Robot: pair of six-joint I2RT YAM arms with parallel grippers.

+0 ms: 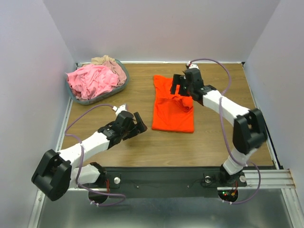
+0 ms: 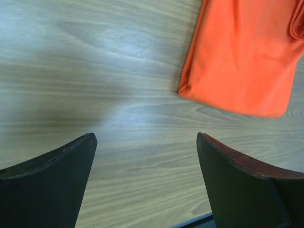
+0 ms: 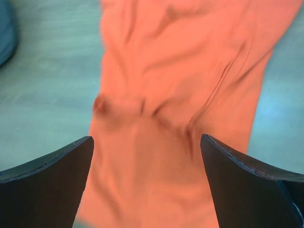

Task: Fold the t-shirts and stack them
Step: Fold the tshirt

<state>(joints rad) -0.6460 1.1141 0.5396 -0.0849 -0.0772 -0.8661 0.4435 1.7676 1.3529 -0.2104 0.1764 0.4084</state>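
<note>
Holding left pincer (image 1: pixel 141 123) and right pincer (image 1: pixel 180 88) wide, empty — I see a creased orange-red cotton t-shirt (image 1: pixel 172 114) on wood-grain table (image 1: pixel 213 137).

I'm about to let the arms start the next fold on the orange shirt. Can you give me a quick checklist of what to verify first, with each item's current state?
1. The left gripper open and empty: ok. It hangs over bare table beside the near-left corner of the orange t-shirt.
2. The right gripper open and empty: ok. It is above the shirt's far half.
3. That gripper clear of the cloth: ok.
4. Shirt lying smooth: not ok. Creases bunch across its middle.
5. Shirt apart from the grey basket: ok.
6. The pink t-shirts and a beige t-shirt waiting in the basket: ok.
</note>
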